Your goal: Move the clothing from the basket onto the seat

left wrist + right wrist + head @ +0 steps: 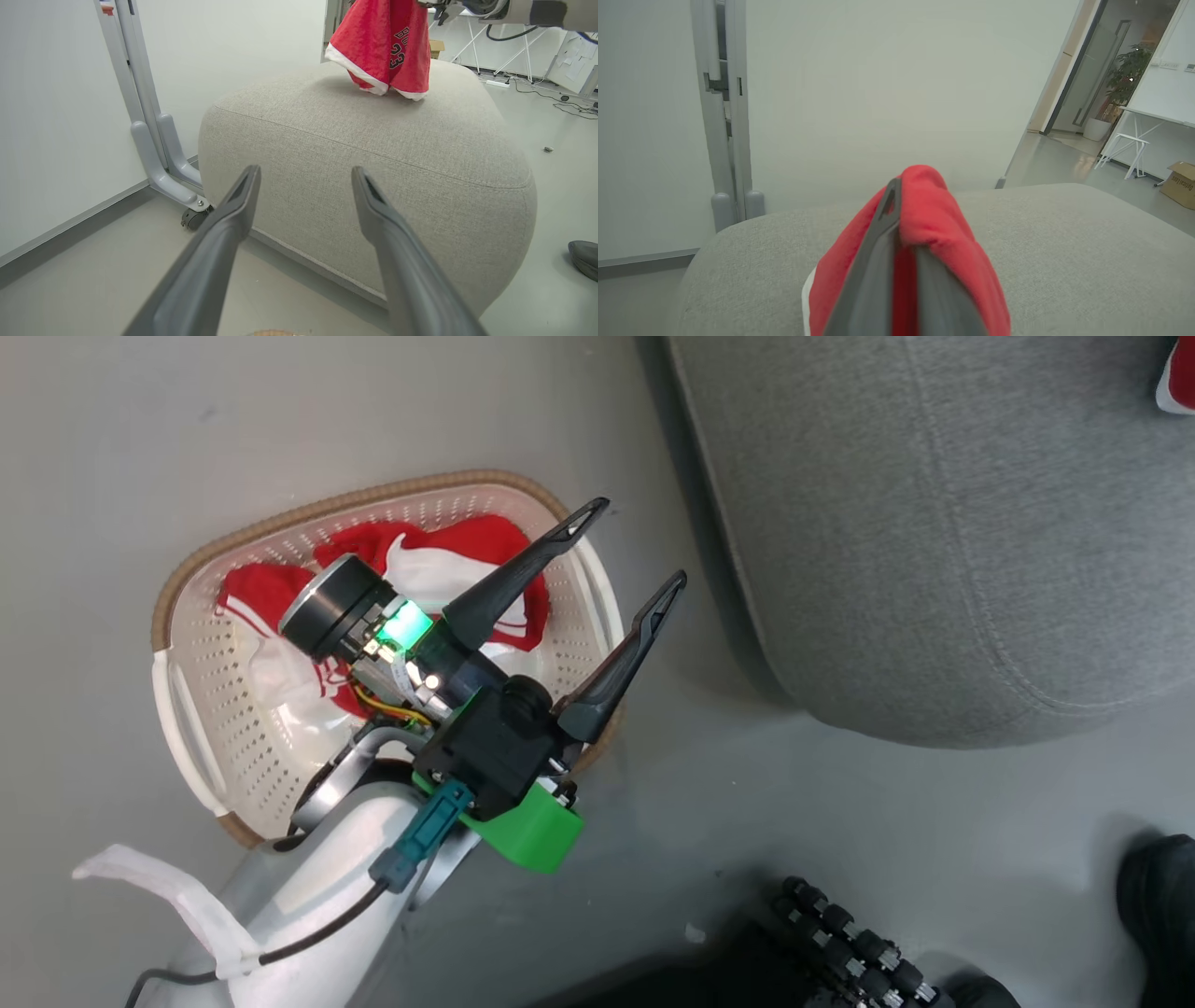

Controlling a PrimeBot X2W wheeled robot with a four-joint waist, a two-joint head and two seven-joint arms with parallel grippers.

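Head view, looking down: hovered with left gripper (637, 541) spread wide and empty over the basket (243, 747), red clothing (476, 537) heaped inside. Elsewhere, gripped a red garment (383, 46) in the clenched right gripper (896, 196), hem reaching the seat (373, 140). Judged partway: one piece nearly delivered but not yet released, the rest left to fetch

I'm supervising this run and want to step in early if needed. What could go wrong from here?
1. The jersey drapes over the fingers of the right gripper above the seat; on release it may cling instead of dropping.
2. The open left gripper hovers by the rim of the basket; going down for the red garment inside, a finger might catch that rim.
3. A shoe stands close to the seat; the arms could swing near that person.
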